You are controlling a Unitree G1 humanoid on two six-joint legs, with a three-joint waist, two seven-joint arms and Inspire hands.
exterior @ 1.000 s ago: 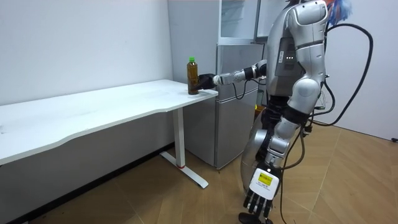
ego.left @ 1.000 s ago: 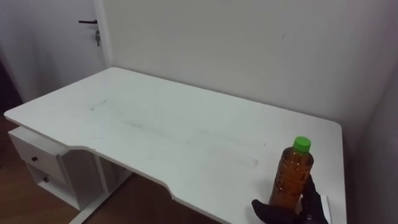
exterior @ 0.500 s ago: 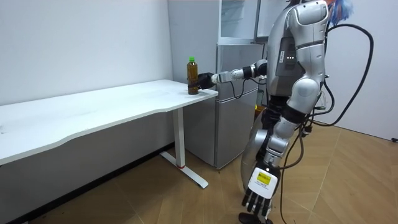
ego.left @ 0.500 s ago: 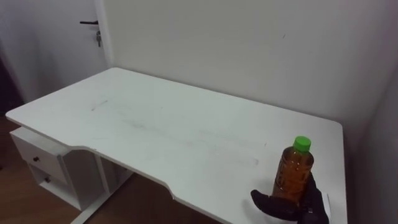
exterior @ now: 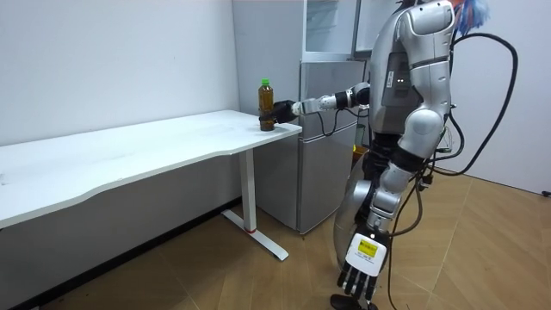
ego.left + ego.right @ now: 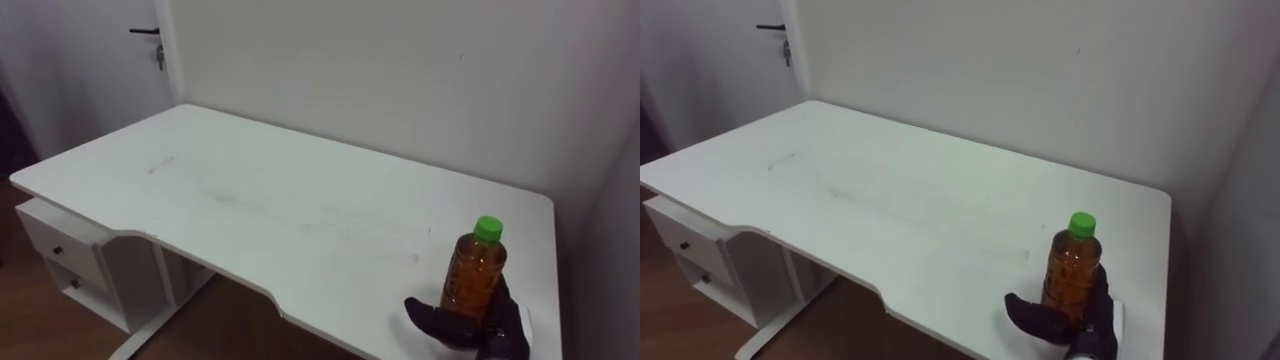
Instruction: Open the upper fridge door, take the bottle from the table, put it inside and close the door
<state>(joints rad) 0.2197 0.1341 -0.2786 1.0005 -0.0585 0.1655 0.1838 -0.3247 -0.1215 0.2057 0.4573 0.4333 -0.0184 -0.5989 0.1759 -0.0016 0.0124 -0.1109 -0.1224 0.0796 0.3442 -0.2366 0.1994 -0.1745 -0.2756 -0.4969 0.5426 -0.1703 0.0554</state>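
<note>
An amber bottle (image 6: 474,275) with a green cap stands upright on the white desk (image 6: 300,210), near its front right corner. My right hand (image 6: 500,328) comes in from the lower right and is open round the bottle's lower part, thumb on its left and fingers on its right. In the room view the bottle (image 5: 267,103) stands at the desk's end with my right hand (image 5: 282,110) on it at arm's length. My left hand (image 5: 360,274) hangs low beside my legs with its fingers relaxed.
A grey fridge (image 5: 323,146) stands just past the desk's end, its upper compartment (image 5: 331,26) higher up. A drawer unit (image 6: 60,250) sits under the desk's left end. A closed door (image 6: 150,45) is at the far left, and a wall runs behind the desk.
My right hand has moved in a little further round the bottle's lower part. The bottle stands where it was, and my left hand has not moved.
</note>
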